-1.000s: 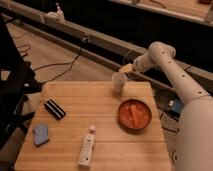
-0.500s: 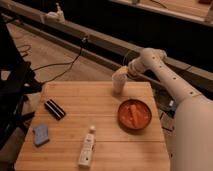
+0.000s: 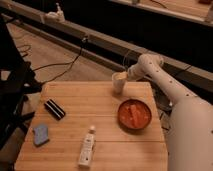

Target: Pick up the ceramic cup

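— Since a second ago the arm has come down at the far edge; the gripper (image 3: 127, 75) now sits right at the cup (image 3: 119, 82), where before it stood higher.

— Is the cup held?

— Can't tell; where the gripper meets the rim, it doesn't show whether the jaws have closed. The cup looks to rest on the bench (image 3: 100, 125) at its far edge, toward the right corner, beyond the plate (image 3: 134, 114).

— So what's left?

— Reach looks done. Closing on the cup, unless that's done, and the lift remain.
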Available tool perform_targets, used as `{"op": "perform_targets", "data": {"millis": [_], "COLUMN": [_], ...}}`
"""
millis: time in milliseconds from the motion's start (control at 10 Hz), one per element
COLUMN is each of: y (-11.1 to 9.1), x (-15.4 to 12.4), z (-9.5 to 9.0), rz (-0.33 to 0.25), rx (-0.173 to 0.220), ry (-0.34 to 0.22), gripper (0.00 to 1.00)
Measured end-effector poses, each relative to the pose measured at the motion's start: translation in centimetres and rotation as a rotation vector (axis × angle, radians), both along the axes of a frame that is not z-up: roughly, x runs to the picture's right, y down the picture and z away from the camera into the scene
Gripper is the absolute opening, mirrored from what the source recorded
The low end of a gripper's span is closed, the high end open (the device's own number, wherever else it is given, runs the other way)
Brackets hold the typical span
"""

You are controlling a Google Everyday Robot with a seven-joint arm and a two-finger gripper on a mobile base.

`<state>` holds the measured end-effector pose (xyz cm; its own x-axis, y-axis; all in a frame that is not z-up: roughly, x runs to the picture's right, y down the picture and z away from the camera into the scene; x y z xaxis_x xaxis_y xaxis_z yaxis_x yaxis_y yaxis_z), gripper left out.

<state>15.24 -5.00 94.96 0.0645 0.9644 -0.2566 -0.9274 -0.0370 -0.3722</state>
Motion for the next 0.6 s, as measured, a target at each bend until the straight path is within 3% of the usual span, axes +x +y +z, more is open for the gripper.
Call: {"op": "perform_targets", "data": {"millis": [400, 600], "y": [1.7, 0.8], "x": [-2.0, -2.8], "z": [0.5, -0.7], "rz": [0.02, 0.039], "rx": [-0.061, -0.061], "ry": [-0.05, -0.088], "gripper": [0.28, 0.1]}}
